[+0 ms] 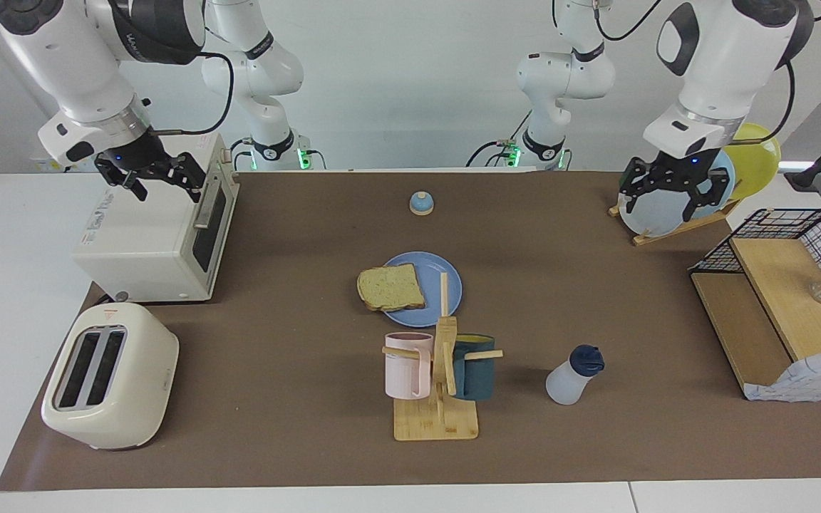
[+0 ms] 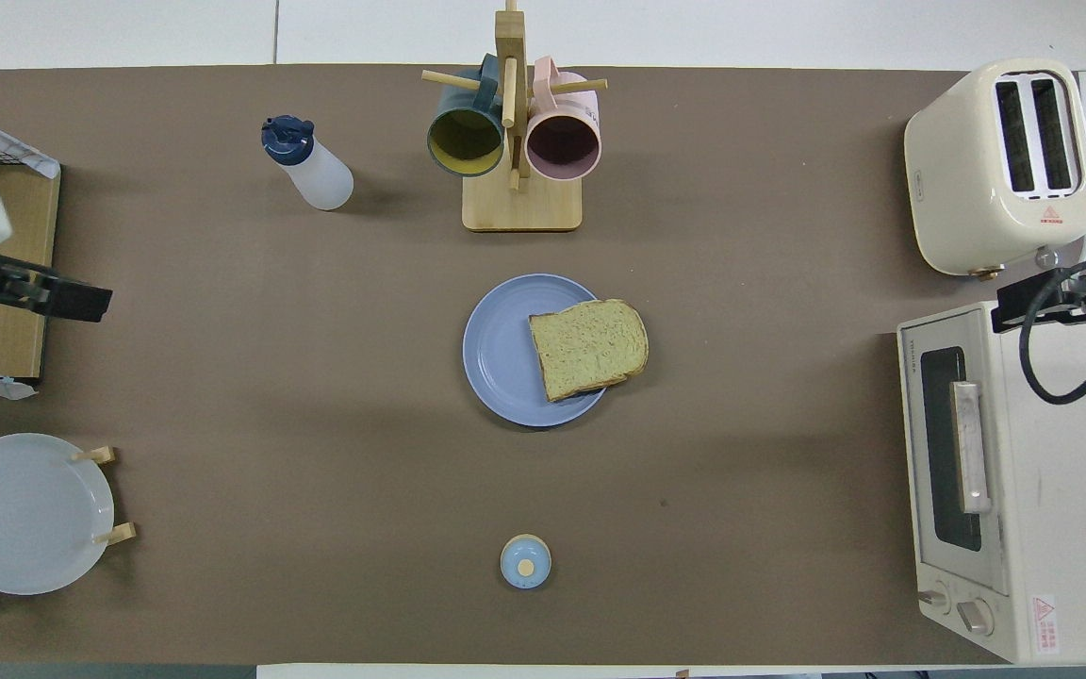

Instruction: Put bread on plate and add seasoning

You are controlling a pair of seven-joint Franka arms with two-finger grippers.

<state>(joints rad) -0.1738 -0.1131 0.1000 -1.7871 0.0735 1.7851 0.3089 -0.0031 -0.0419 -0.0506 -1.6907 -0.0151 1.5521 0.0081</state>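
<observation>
1. Step in hand: the bread (image 1: 390, 286) lies on the plate (image 1: 446, 285) at desk centre, overhanging the rim toward the right arm's end. Placement appears done; seasoning remains.
2. The bottle (image 1: 573, 375) stands upright, uncapped by no hand, at roughly 10 o'clock from the plate in the overhead view, beside the mug rack (image 1: 439, 385).
3. The left hand (image 1: 669, 187) hangs open and empty over the wooden shelf. The right hand (image 1: 150, 174) waits open and empty over the oven (image 1: 147, 242).
4. Next move, by judgement: left hand moves further over the wooden shelf.
5. Open room: bare desk surrounds the bottle except toward the mug rack. The bell (image 1: 421, 204) lies at 6 o'clock, well apart.
</observation>
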